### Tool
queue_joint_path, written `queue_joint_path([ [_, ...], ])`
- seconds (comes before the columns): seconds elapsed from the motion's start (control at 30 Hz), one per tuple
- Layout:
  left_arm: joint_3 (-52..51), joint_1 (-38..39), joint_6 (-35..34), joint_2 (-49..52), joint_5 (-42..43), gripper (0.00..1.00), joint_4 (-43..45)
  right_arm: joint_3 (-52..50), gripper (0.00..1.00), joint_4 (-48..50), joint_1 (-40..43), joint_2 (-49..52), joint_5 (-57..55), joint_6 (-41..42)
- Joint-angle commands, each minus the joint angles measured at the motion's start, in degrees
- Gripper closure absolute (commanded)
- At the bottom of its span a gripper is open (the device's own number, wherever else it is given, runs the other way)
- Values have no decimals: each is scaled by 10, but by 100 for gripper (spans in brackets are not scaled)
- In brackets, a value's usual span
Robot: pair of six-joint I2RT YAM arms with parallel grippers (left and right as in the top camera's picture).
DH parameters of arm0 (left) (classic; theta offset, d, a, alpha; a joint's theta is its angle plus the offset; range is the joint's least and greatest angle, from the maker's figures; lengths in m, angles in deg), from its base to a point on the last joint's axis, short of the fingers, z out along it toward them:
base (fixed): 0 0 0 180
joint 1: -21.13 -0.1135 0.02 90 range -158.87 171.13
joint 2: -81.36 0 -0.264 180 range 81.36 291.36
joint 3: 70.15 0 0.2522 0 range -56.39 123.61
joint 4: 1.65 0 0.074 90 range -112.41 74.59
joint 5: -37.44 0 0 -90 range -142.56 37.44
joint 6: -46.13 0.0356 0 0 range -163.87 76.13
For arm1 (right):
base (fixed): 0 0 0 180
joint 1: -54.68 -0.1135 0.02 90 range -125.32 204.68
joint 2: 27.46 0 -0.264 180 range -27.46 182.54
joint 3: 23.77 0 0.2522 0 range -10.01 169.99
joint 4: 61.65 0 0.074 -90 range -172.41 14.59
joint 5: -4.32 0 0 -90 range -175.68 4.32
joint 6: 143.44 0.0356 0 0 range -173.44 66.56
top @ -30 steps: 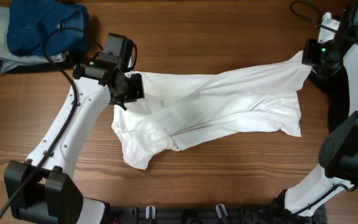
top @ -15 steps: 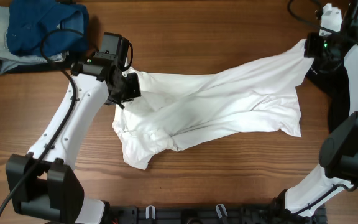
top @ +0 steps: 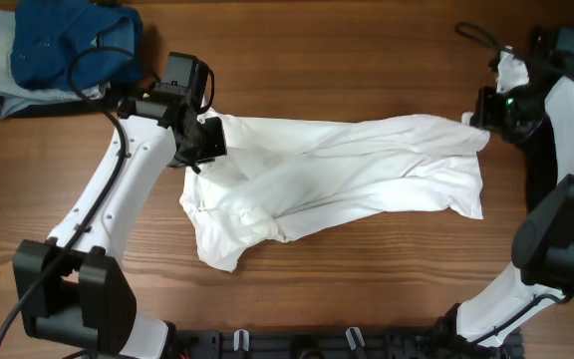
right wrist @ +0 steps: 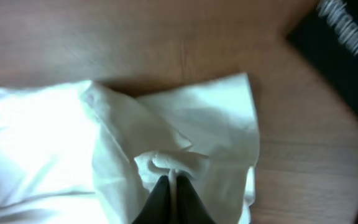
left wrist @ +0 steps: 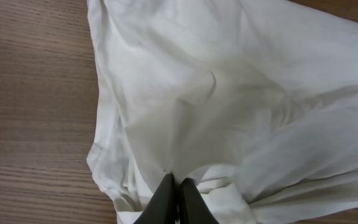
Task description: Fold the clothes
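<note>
Overhead check.

M: Where does the white garment [top: 337, 179] lie?

J: Crumpled on the table [top: 347, 299], stretched out between the two sets of jaws. The left gripper [top: 207, 140] has one end and the right gripper [top: 483, 115] has the opposite corner.

M: Left jaws?

J: Clenched on cloth. In the left wrist view the fingertips [left wrist: 163, 196] are pressed together with a fold of white fabric bunched right at them. The rest of the garment fans out ahead of the jaws. Its hemmed edge runs off to their left, with bare wood beyond it.

M: Right jaws?

J: Also pinched tight, on a wad of the white corner. The right wrist view is blurred, but the fingertips [right wrist: 157, 196] meet inside the bunched cloth. The white cloth spreads ahead and to the left of the tips. A black garment [right wrist: 334, 62] with white print lies on the wood ahead and to the right, apart from the white corner.

M: Anything else?

J: A pile of blue and grey clothes [top: 63, 40] sits well beyond the left jaws at the table corner. It does not touch the white garment. A black cable [top: 88, 60] loops over it.
</note>
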Motion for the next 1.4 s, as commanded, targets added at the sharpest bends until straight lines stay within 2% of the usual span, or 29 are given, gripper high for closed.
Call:
queue_joint_path([
  [0.0, -4, -10, -5, 9, -6, 96, 1, -46, 96, 21, -1, 12, -7, 21],
  [0.2, -4, -22, -5, 9, -5, 96, -3, -50, 95, 34, -1, 12, -4, 30],
  [0.27, -4, -22, -6, 9, -5, 96, -3, -50, 79, 50, -1, 11, 0, 29],
  [0.33, -4, -22, -6, 9, -5, 96, -3, -50, 48, 67, -1, 12, 13, 20],
  [0.37, -4, -22, -5, 9, -5, 96, -3, -50, 40, 76, -1, 12, 25, 4],
  [0.43, -4, -22, -6, 9, -5, 96, -3, -50, 36, 96, -1, 11, 31, -6],
  [0.53, -4, -22, -6, 9, -5, 96, -3, -50, 35, 128, -1, 12, 29, -16],
  [0.67, -4, -22, -6, 9, -5, 96, -3, -50, 37, 159, -1, 22, 15, -20],
  [0.87, -4, -22, -6, 9, -5, 96, -3, -50, 44, 172, -1, 89, -27, 8],
  [1.13, -4, -22, -6, 9, -5, 96, 1, -50, 45, 202, -2, 133, -35, 50],
  [1.2, -4, -22, -6, 9, -5, 96, 1, -50, 61, 202, -2, 133, -35, 56],
  [1.3, -4, -22, -6, 9, -5, 96, 1, -48, 91, 203, -2, 133, -35, 74],
  [1.33, -4, -22, -6, 9, -5, 96, 1, -43, 96, 202, -1, 133, -35, 77],
  [1.37, -4, -22, -6, 9, -5, 96, 1, -40, 96, 200, -1, 130, -35, 77],
])
